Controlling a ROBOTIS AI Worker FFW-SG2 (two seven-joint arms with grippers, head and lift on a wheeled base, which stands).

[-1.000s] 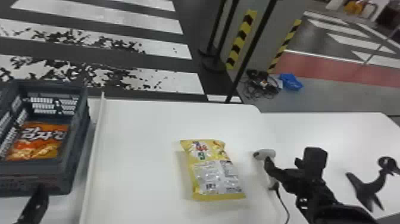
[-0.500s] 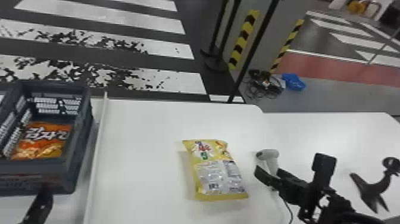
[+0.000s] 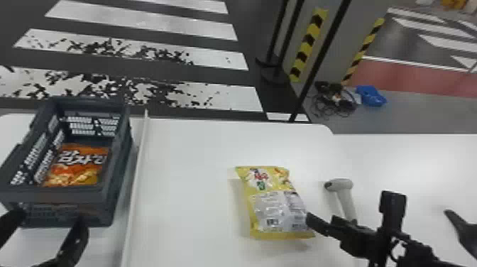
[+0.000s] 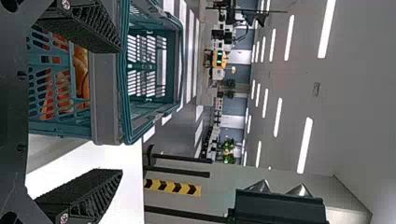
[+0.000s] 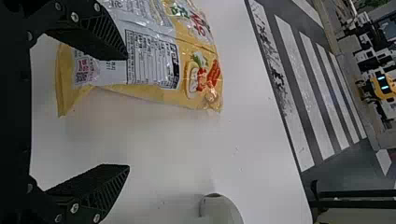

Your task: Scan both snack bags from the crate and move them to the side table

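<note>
Two snack bags are in sight. The yellow bag lies flat and slightly askew on the white table — puffed and wrinkled, shiny, its silvery panel of small print and codes facing up, with coloured lettering toward its far end. The orange bag is inside the dark crate, bold white lettering over a picture of food.

Counted up: one bag on the table, one in the crate, one crate, one pale handheld scanner to the right of the yellow bag, one raised white strip between crate and yellow bag, and two grippers.

The left gripper, at the crate's near side, has its jaws wide apart and holds nothing. The right gripper is also spread wide and empty, one finger overlapping the yellow bag's near corner — whether they touch, I cannot tell.

The crate's near wall hides the orange bag's near edge. The lower end of the scanner's handle is behind the right gripper, and a black curved object is cut off by the head view's right edge, too partial to identify.
</note>
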